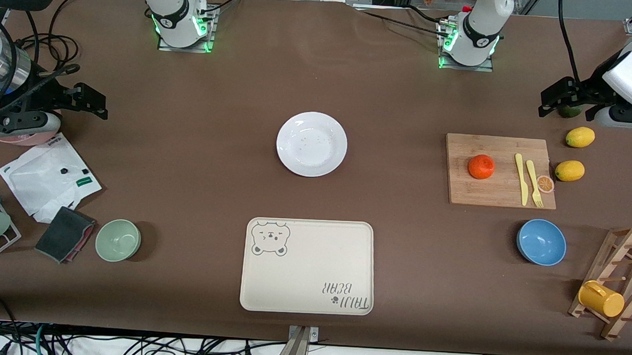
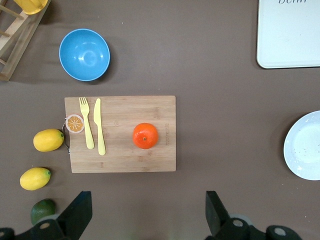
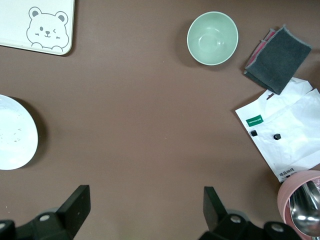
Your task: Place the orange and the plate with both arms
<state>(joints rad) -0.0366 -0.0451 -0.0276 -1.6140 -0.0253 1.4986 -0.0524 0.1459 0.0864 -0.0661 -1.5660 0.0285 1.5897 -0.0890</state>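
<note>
Brown table: plate, orange

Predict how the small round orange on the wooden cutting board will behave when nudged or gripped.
The small round glossy orange would probably roll off the flat wooden cutting board, which shows no raised edge. Its shiny, curved skin may slip between narrow fingers. It looks firm rather than fragile.

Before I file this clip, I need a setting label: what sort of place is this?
Probably a robotics lab staged as a kitchen table: two arm bases bolted on, a white plate, an orange on a bamboo cutting board, and loose cables along the edge.
</note>
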